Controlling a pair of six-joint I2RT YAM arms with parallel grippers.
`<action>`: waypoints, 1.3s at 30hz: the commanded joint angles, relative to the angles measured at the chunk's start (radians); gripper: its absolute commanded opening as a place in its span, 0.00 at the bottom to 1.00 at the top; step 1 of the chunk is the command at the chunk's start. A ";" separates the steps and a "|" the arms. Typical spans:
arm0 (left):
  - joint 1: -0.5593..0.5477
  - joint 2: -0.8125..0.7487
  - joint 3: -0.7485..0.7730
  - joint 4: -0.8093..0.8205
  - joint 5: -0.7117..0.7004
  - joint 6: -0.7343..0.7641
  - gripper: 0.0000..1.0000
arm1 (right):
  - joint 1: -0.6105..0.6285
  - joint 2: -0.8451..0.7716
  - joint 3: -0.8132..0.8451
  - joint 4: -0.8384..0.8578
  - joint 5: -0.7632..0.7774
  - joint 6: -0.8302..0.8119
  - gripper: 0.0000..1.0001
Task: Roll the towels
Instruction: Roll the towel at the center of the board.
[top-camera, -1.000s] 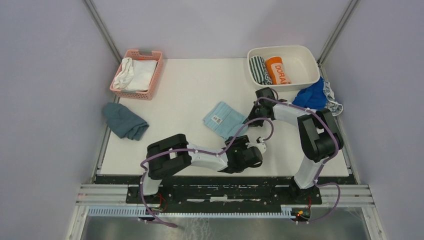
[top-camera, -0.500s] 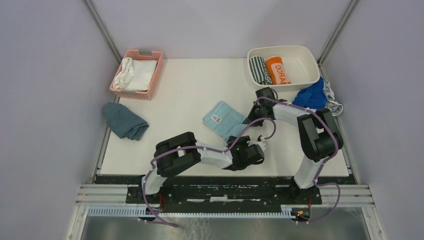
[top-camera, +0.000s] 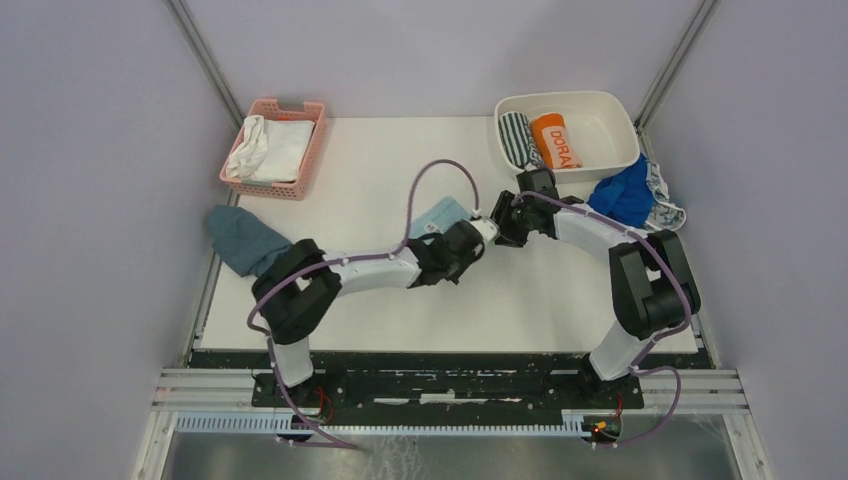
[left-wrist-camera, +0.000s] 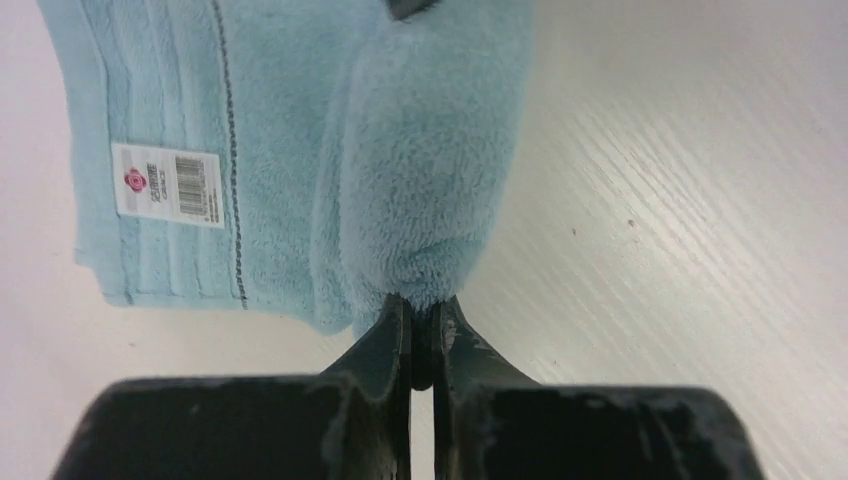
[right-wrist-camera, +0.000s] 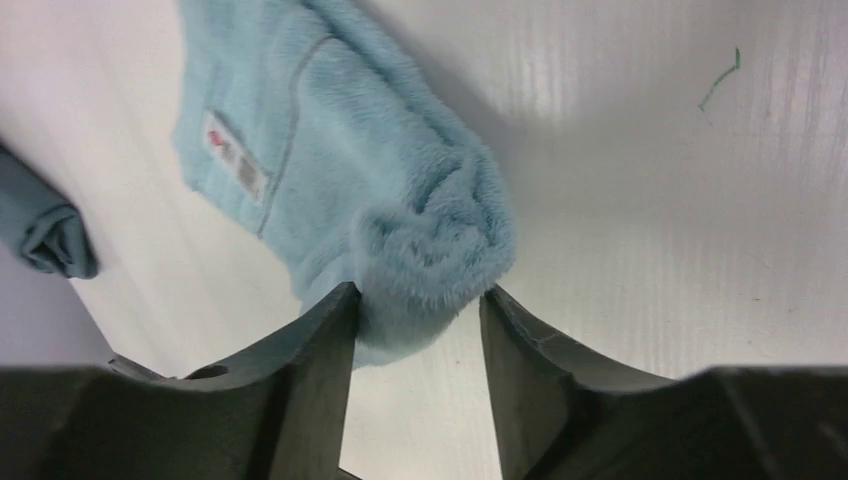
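As it was a second ago, the left arm (top-camera: 370, 270) is stretching out in one long diagonal with its elbow low. A grey-teal cloth (top-camera: 243, 240) is lying far off to the left of the left gripper (top-camera: 484, 232). That gripper is pinching the light blue towel (top-camera: 438, 214), its fingers (left-wrist-camera: 395, 330) pressed together on a plush folded edge. The towel is spreading away ahead of the gripper and to its left, label (left-wrist-camera: 165, 180) facing up. Already partly folded a second ago, the towel is still doubling over on itself along the side nearest both grippers.

Just right of the left gripper, almost tip to tip, the right gripper (top-camera: 504, 222) is facing it, its arm bending back over a raised elbow toward its base. Its fingers (right-wrist-camera: 320, 340) are standing apart, with the bunched end of the towel sitting between them.

Beyond and right of the right gripper, a white tub (top-camera: 612, 105) is holding a striped roll (top-camera: 517, 140) and an orange roll (top-camera: 556, 140). Further right, the royal blue towel (top-camera: 622, 195) is lying crumpled by the table's edge, against the patterned towel (top-camera: 668, 208).
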 joint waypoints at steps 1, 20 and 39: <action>0.159 -0.105 -0.033 0.018 0.455 -0.213 0.03 | -0.005 -0.114 -0.007 0.053 -0.013 -0.044 0.59; 0.399 0.032 -0.029 0.063 0.954 -0.500 0.03 | -0.006 -0.035 -0.072 0.228 0.017 0.104 0.79; 0.474 0.041 -0.296 0.405 1.004 -0.783 0.07 | 0.006 0.150 0.014 0.143 -0.026 0.050 0.40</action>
